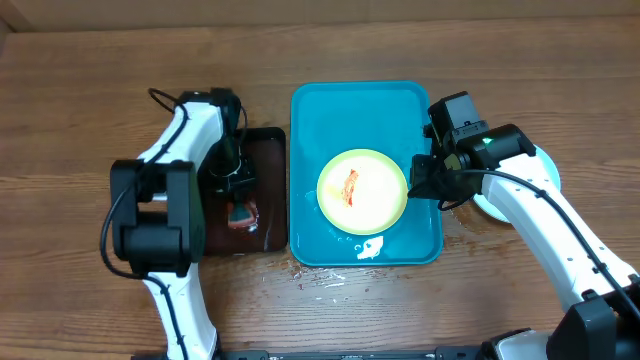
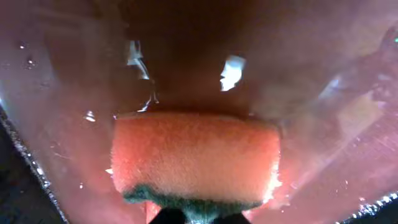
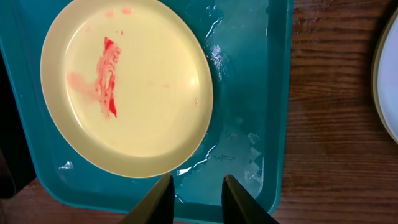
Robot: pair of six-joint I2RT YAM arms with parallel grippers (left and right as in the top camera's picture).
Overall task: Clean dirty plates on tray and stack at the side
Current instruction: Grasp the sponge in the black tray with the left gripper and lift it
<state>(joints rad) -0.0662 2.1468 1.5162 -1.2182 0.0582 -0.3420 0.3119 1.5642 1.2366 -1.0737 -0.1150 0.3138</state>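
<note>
1. The left gripper [image 1: 240, 199] is seen closed down on an orange sponge [image 2: 196, 158]. The sponge's green scouring layer is turned toward the fingers, which are all but hidden at the bottom edge of the left wrist view.
2. The sponge is pressed to the wet floor of a black tray [image 1: 268, 165], where bright glints of water are picked out around it.
3. The right gripper [image 3: 198, 185] is held slightly open, with a narrow gap left between its fingers [image 3: 163, 194], and nothing is gripped.
4. Its tips are poised over the wet floor of the tray [image 1: 310, 120], close by the rim of the plate [image 1: 362, 190]. Whether the plate is touched cannot be told.
5. The plate, pale yellow-green, is laid flat inside the blue tray, near the tray's middle. It is marked by a red smear [image 3: 107, 78] left of its middle in the right wrist view.
6. Puddles of water [image 3: 239, 149] are spread on the tray floor between the plate and the tray's rim.
7. A second plate [image 3: 388, 74] is set on the wooden table [image 1: 80, 100] outside the tray. It is partly covered by the right arm in the overhead view.
8. The black tray is placed just beside the blue tray on the left arm's side.
</note>
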